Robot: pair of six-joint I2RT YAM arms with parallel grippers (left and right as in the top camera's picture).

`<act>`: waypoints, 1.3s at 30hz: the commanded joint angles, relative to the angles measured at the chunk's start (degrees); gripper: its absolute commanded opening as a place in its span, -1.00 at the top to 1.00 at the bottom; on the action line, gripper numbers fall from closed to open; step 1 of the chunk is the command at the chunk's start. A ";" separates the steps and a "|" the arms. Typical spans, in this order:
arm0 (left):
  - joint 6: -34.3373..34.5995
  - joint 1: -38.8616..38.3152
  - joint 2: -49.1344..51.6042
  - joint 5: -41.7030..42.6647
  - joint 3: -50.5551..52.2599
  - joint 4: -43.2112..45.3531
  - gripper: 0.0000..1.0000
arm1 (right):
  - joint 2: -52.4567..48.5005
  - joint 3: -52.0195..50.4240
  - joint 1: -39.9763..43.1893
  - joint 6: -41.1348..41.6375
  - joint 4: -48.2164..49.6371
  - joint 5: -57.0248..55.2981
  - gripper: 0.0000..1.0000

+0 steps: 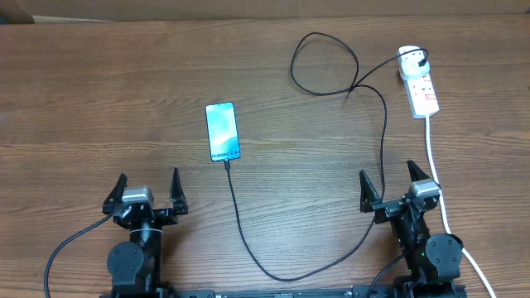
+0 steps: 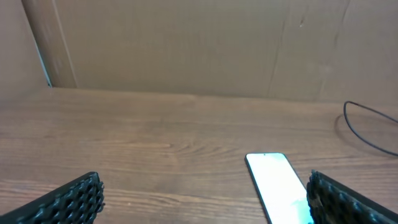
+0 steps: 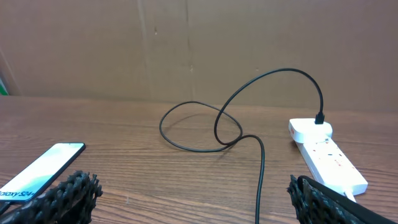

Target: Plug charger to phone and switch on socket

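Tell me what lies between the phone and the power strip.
The loop of the charger cable lies between the phone and the power strip; the rest is bare table. The overhead view shows it best.

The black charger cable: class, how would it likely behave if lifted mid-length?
The charger cable is probably floppy: it lies in loose loops. Thin, so likely light. A pull might drag the phone, since its tip meets the phone's near edge.

A test-bench setup, likely a lab; bare wood-grain table (image 1: 83, 83); plain cardboard screen (image 2: 186, 43) behind.
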State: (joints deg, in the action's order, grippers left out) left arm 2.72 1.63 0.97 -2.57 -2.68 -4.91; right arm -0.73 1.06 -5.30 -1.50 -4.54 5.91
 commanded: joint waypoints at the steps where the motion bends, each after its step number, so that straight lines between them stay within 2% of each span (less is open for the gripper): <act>1: -1.44 0.39 -0.79 0.28 1.95 0.90 -0.99 | 0.57 -0.59 -0.22 0.13 0.15 -0.52 -1.00; 12: -1.46 0.72 -0.79 0.02 2.43 0.76 -0.99 | 0.57 -0.59 -0.22 0.13 0.15 -0.52 -1.00; 17: -1.49 0.72 -0.79 -0.59 2.43 4.74 -0.99 | 0.57 -0.59 -0.22 0.13 0.13 -0.52 -1.00; 21: -1.46 0.59 -0.79 -0.13 2.40 0.68 -0.99 | 0.57 -0.59 -0.22 0.13 0.13 -0.52 -1.00; 39: -1.44 0.59 -0.74 0.70 2.40 0.63 -0.99 | 0.57 -0.59 -0.22 0.13 0.13 -0.52 -1.00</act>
State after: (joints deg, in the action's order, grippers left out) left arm 2.52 2.00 0.86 -2.37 -0.49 -4.32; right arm -0.73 1.06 -5.30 -1.50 -4.62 5.91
